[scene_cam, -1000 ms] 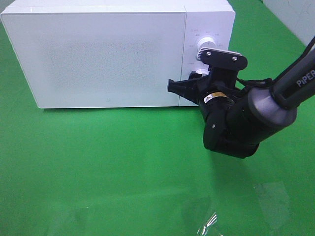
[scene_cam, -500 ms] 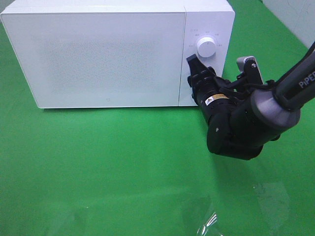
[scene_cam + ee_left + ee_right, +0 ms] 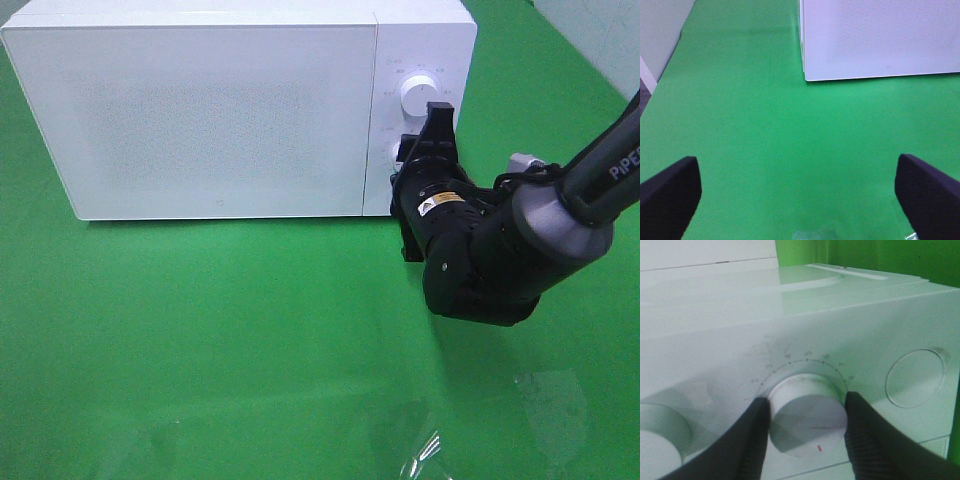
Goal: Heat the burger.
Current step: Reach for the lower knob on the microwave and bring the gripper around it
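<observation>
Burger: not in view anywhere; with the microwave [image 3: 220,110] door shut, it is most likely inside, though that cannot be confirmed.
Right end effector [image 3: 807,427]: clenched on the lower dial [image 3: 805,412], one finger pressed against each side.
Left end effector [image 3: 799,192]: released, jaws wide, hanging over bare green counter [image 3: 200,330] near the microwave's front corner.
Progress: loading and closing look done – what is left is setting the dial so heating runs, then taking the food out.
Change: a second ago the right wrist lay rolled over, fingers pointing sideways; now they stand one above the other – the dial is probably being turned.
Upper dial [image 3: 417,94]: untouched.
</observation>
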You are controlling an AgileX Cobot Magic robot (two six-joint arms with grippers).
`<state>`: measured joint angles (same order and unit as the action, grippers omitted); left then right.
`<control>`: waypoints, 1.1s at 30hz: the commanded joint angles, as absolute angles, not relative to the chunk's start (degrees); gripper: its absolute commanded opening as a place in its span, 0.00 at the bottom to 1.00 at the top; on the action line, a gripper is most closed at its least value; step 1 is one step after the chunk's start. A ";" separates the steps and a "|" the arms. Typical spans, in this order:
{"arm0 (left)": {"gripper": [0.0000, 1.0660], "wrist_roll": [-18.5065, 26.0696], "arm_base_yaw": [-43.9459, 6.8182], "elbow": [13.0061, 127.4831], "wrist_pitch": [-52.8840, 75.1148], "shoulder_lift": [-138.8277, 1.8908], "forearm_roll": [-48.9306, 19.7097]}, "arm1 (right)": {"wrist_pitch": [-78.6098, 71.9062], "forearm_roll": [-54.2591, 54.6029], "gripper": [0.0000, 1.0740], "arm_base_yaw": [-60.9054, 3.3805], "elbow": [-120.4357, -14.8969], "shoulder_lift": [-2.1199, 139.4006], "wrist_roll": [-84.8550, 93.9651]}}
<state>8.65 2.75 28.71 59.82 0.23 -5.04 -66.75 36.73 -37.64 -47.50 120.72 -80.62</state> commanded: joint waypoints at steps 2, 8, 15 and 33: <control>0.92 8.14 2.81 28.59 59.76 1.38 -5.33 | -78.21 23.03 0.00 -37.76 -50.94 119.58 -82.28; 0.92 8.14 2.81 28.59 59.76 1.38 -5.33 | -78.21 22.98 0.00 -37.76 -50.94 119.58 -80.56; 0.92 8.14 2.81 28.59 59.76 1.38 -5.33 | -78.15 24.69 0.07 -37.76 -50.94 119.58 -78.32; 0.92 8.14 2.81 28.59 59.76 1.38 -5.33 | -72.94 32.03 0.51 -37.76 -50.08 119.35 -77.41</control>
<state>8.65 2.75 28.71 59.82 0.23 -5.04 -66.52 36.55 -38.10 -47.73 120.66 -78.55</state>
